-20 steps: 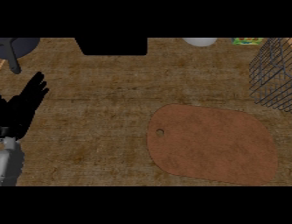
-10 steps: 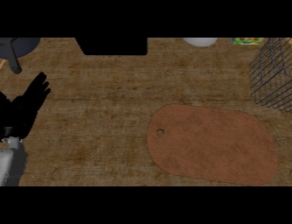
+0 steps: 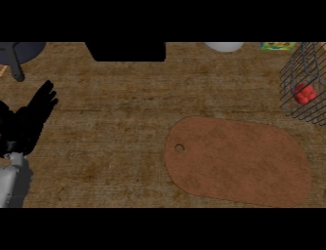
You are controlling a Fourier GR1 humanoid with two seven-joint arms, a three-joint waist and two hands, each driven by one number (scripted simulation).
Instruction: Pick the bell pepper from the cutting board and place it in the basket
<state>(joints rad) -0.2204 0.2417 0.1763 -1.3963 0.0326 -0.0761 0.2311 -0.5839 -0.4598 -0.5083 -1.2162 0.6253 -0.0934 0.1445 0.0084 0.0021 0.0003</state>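
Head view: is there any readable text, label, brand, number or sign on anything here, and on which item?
No text can be read in this view.
The green packet at the counter's far edge has yellowish markings, too blurred to read.
The cutting board, wire basket, red bell pepper inside it, dark pan and left hand carry no lettering.

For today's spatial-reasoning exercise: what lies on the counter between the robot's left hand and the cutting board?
Nothing. In the head view, the stretch of brown counter between the left hand and the cutting board is bare.
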